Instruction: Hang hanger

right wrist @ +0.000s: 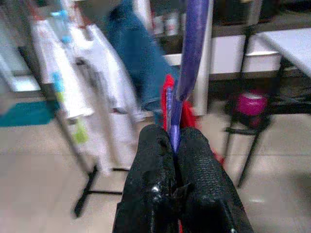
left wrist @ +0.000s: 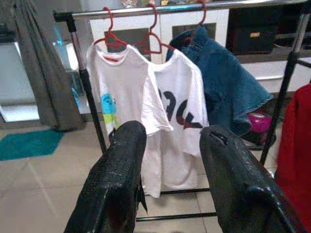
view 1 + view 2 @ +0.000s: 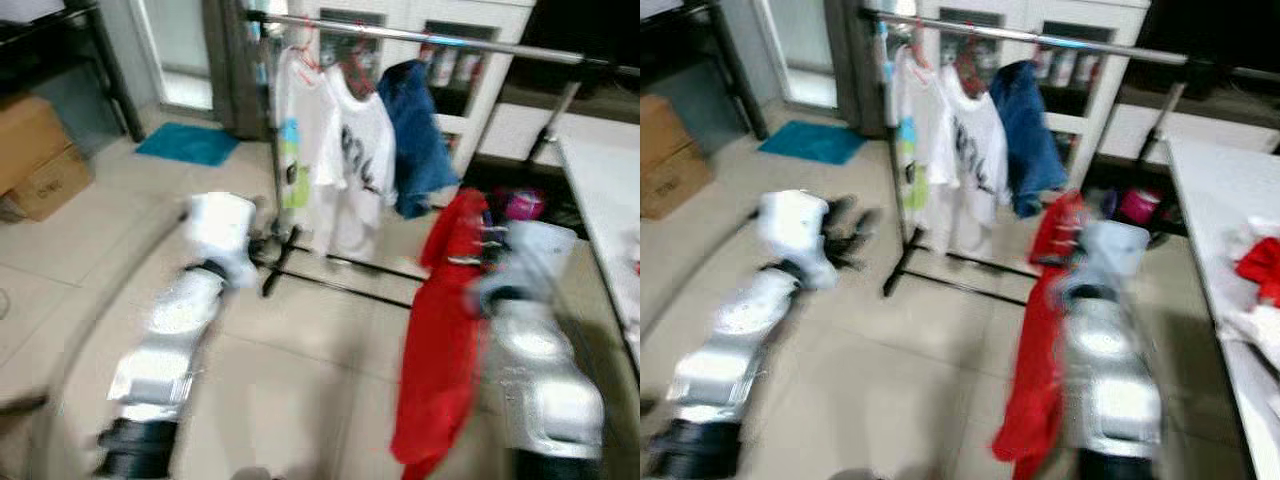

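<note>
**Red garment on purple hanger, carried near the clothes rail**

Pale glossy floor tiles [image 3: 300, 380] underfoot, blurred in both eye views. Ahead, a clothes rail [image 2: 160, 8]: shiny metal bar on black uprights and black floor feet. Hung on it from thin red wire hangers: a white T-shirt [image 2: 119, 92] with a blue-and-green print, a second white T-shirt [image 2: 182, 104] with large dark lettering, too folded to read, and a blue denim garment [image 2: 228, 82], heavy and creased. On the robot's right, a white table [image 3: 1230, 190]. At far left, a brown cardboard box [image 3: 35, 150]; printing on it too blurred to read. Beyond, a teal mat [image 3: 187, 143] on the floor.

Below the right arm, a long red garment [image 3: 440, 350], soft and limp, draped on a purple hanger [image 1: 190, 53]. Right gripper [image 1: 176, 145] pinched tight on the hanger's smooth purple shaft, textured black fingers pressed together. Hanger well short of the rail.

Left gripper [image 2: 170, 141] spread wide, holding nothing, facing the T-shirts.
</note>
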You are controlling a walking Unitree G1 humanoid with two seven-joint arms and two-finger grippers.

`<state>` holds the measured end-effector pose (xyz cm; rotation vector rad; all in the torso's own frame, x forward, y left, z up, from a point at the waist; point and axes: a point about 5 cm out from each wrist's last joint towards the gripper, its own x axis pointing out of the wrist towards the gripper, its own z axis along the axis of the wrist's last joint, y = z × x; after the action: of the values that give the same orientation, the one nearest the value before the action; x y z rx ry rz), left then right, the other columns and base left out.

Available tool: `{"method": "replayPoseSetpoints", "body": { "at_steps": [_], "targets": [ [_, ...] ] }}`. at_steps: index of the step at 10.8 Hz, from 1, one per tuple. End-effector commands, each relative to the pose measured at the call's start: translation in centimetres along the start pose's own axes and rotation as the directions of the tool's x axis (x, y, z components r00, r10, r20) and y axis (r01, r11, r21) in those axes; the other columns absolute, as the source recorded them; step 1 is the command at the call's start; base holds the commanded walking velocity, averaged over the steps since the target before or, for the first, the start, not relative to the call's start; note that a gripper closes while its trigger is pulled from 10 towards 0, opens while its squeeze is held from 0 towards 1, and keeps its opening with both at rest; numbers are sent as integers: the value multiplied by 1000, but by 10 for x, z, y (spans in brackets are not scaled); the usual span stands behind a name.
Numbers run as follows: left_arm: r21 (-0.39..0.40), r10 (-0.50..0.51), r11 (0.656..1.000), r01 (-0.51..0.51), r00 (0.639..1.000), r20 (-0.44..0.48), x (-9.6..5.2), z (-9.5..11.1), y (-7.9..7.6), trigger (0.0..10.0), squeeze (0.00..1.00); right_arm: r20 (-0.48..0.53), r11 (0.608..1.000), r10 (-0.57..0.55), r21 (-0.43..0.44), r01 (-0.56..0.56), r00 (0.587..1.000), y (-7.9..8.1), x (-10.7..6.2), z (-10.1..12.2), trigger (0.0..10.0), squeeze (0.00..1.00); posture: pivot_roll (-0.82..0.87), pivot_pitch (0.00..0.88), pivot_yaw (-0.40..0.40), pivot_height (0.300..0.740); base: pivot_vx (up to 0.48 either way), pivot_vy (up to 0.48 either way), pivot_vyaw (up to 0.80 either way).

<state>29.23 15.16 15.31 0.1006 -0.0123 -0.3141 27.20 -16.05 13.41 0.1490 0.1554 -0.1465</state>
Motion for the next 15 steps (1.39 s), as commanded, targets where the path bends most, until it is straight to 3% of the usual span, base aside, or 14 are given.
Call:
{"method": "replayPoseSetpoints", "body": {
  "at_steps": [1,7,11,15],
  "targets": [
    [-6,-32,999,32,999,15,3,4,-9,10000,0,42,1000,-25,-15,26,999,-10,-1,8,10000,0,39,37,-25,740,379,0,-800],
    [-4,-54,999,55,998,7,-1,1,-12,10000,0,60,998,-39,-40,41,997,-11,0,9,10000,0,41,21,-22,740,380,0,0],
    [2,-71,997,71,997,-1,-2,-1,-14,10000,0,59,996,-61,-54,64,996,-16,-2,7,10000,0,41,27,-14,740,379,0,-522],
    [6,-56,998,56,998,-5,-6,-2,-12,10000,0,35,994,28,-104,-24,999,-2,-4,1,10000,0,49,33,-17,740,379,0,0]
  ]
}}
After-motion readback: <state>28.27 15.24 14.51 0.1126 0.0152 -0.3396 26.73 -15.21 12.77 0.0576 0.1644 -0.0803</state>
